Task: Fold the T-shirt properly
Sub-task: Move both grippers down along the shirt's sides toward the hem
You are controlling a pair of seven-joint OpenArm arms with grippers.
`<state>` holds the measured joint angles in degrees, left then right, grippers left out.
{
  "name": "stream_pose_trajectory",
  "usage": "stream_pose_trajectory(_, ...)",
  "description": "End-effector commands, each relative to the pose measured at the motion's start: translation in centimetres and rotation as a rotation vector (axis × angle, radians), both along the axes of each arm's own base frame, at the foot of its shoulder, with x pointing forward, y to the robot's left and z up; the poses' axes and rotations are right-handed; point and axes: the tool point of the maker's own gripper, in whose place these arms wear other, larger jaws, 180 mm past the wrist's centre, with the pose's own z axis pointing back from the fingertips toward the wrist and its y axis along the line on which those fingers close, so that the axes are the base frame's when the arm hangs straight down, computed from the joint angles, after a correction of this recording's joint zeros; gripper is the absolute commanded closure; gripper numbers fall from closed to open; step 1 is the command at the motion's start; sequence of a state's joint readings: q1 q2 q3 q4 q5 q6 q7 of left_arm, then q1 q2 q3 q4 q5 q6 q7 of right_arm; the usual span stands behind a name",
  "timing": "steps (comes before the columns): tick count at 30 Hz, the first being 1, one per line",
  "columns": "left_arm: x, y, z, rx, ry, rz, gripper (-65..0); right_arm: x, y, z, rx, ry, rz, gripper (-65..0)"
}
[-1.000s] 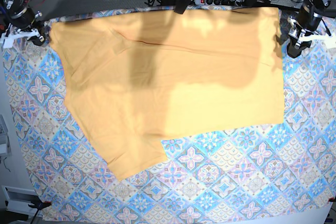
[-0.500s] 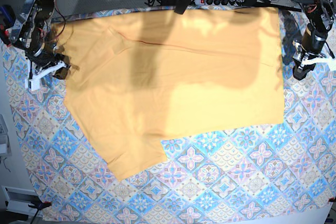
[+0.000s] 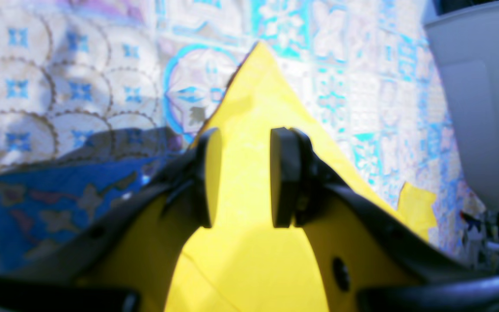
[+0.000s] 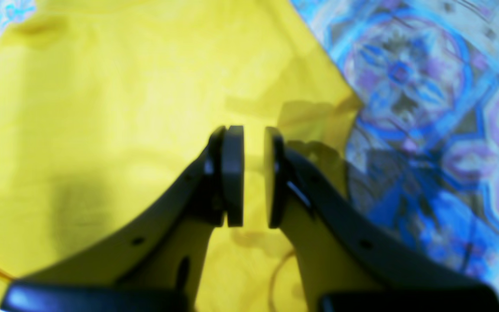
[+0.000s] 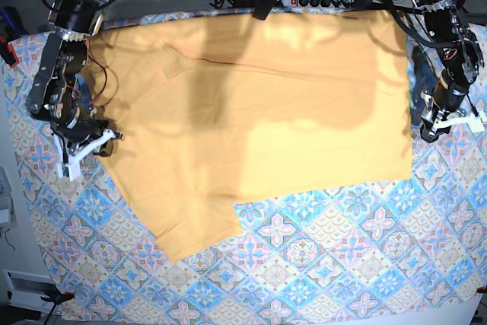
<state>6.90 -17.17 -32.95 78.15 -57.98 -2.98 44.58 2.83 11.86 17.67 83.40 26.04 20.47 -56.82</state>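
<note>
Saw the T-shirt [image 5: 259,112] spread out flat on the bench, on top of the patterned tablecloth [image 5: 342,264]. Found the left end effector [image 3: 245,173] low over a pointed corner of the shirt, pads partly apart, with nothing held. Found the right end effector [image 4: 254,173] over the other side edge, pads only a little apart, also holding nothing. Likely placed one at each side so as to pinch both edges together and lift evenly for a fold.
</note>
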Motion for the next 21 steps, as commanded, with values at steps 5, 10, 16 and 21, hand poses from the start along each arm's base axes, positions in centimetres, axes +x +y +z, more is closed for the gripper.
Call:
stream_pose_trajectory(5, 3.8, 1.5, 1.3, -0.011, -0.015, -0.018, -18.9, 1.9, -0.7, 1.5, 0.005, -0.055, -0.013, -7.8)
stream_pose_trajectory(10, 6.7, 0.1, 0.9, 0.048, 0.033, -0.091, -19.0, 2.1, -0.6, 1.4, 0.01, -0.052, -0.013, -7.8)
stream_pose_trajectory(16, 8.4, -0.4, 0.3, 0.092, 0.078, -0.123, -19.2, 2.3, -0.5, 1.5, 0.011, -0.056, -0.013, -7.8)
stream_pose_trajectory(21, 8.8, -0.4, -0.8, 0.051, 0.105, -0.107, -19.1, 2.3, -0.5, 1.5, 0.011, -0.056, -0.013, -7.8)
